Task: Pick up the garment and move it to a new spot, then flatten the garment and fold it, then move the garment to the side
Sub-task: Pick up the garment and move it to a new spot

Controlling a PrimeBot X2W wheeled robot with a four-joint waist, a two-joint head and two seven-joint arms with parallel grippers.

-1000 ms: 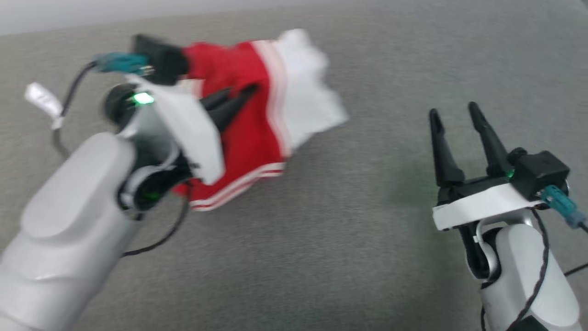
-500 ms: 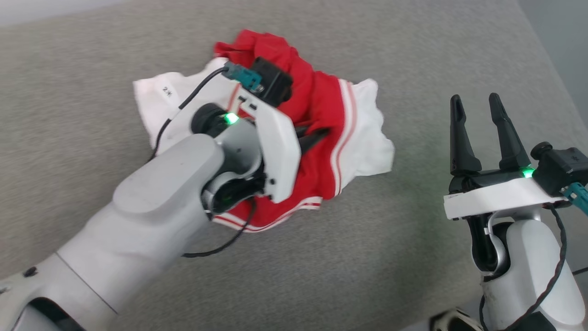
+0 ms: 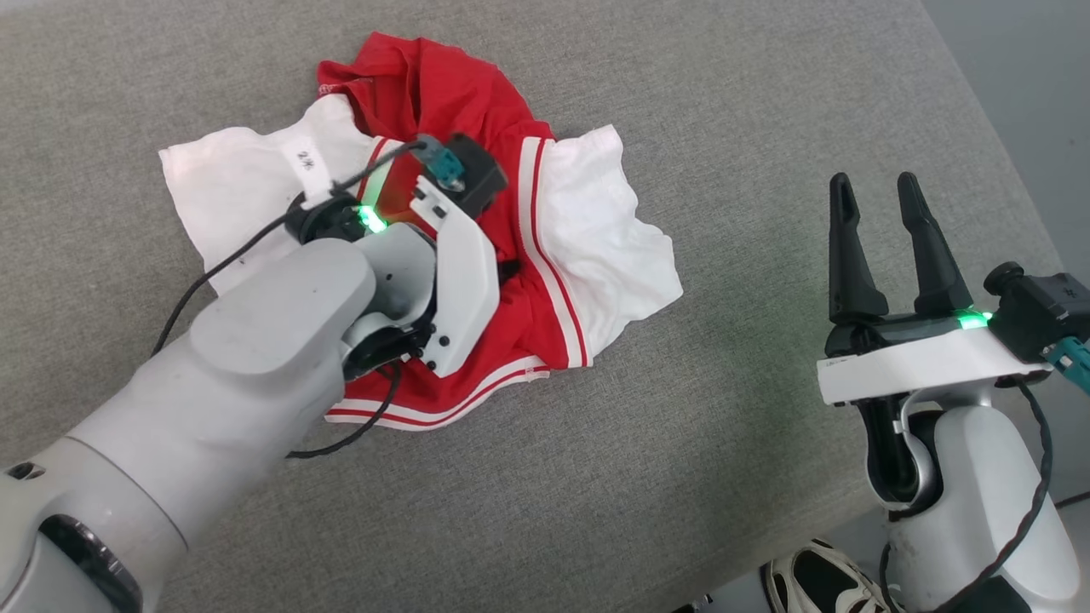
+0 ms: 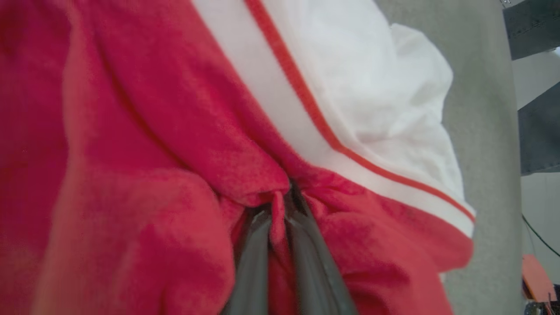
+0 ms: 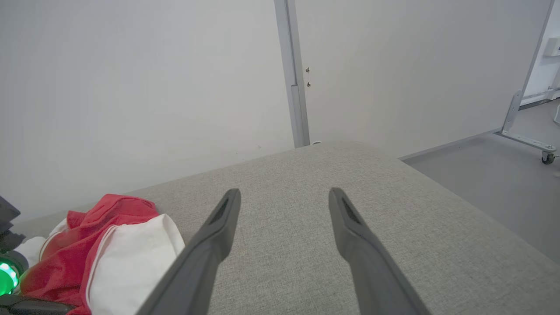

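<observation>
the left gripper was clamped on a bunched fold of the garment. in the left wrist view its two dark fingers stood close together with red cloth pinched between them. the red jersey-style shirt, with white sleeves and red-and-white striped trim, lay crumpled on the grey fabric tabletop, towards its far left and partly under the left arm's wrist. one white sleeve spread to the right of that wrist. another white part spread to the left. a striped hem curved along the near side.

the right gripper hovered well apart from the shirt, by the near right edge of the tabletop. its fingers were spread wide with nothing between them, pointing towards the far side. a green light glowed on its wrist. a black-and-white shoe showed on the floor by the near right corner, and a white wall stood beyond the far edge.
</observation>
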